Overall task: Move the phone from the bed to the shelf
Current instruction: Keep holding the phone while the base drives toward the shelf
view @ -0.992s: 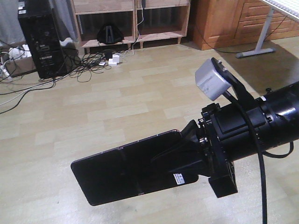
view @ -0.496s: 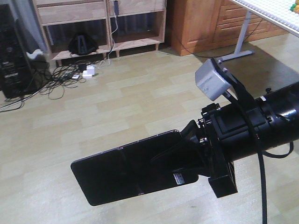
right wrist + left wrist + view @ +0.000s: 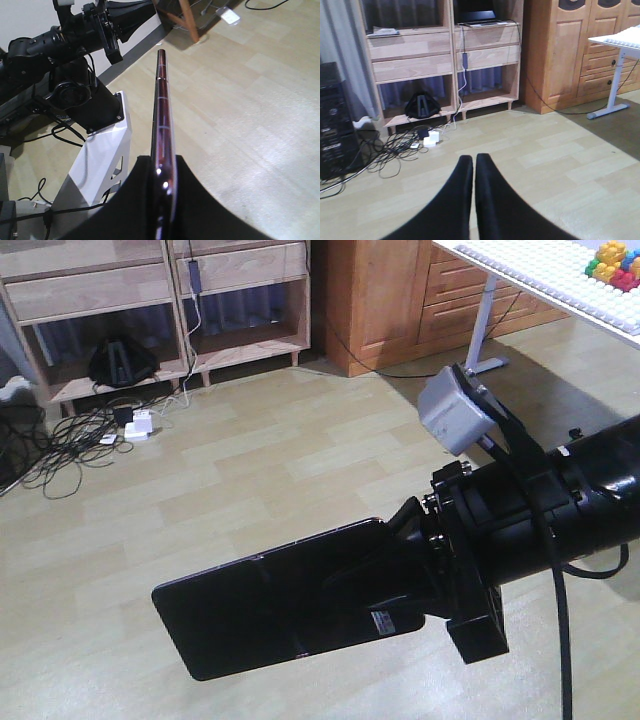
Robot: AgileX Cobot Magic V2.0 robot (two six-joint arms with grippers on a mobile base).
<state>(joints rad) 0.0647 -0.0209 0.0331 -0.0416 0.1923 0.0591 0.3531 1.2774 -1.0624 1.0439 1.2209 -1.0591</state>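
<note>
Black phone [image 3: 270, 610] clamped at one end by right hand [image 3: 345, 585], held tilted above wood floor [image 3: 280, 470], not touching it. In right wrist view phone seen edge-on, pinkish rim gripped between fingers [image 3: 192, 200]. Left hand [image 3: 474, 167] pressed closed, nothing held between fingers. Pale-wood shelf [image 3: 90, 290] seen at far edge of floor, well apart from phone; cables [image 3: 60, 440] tangled before it.
</note>
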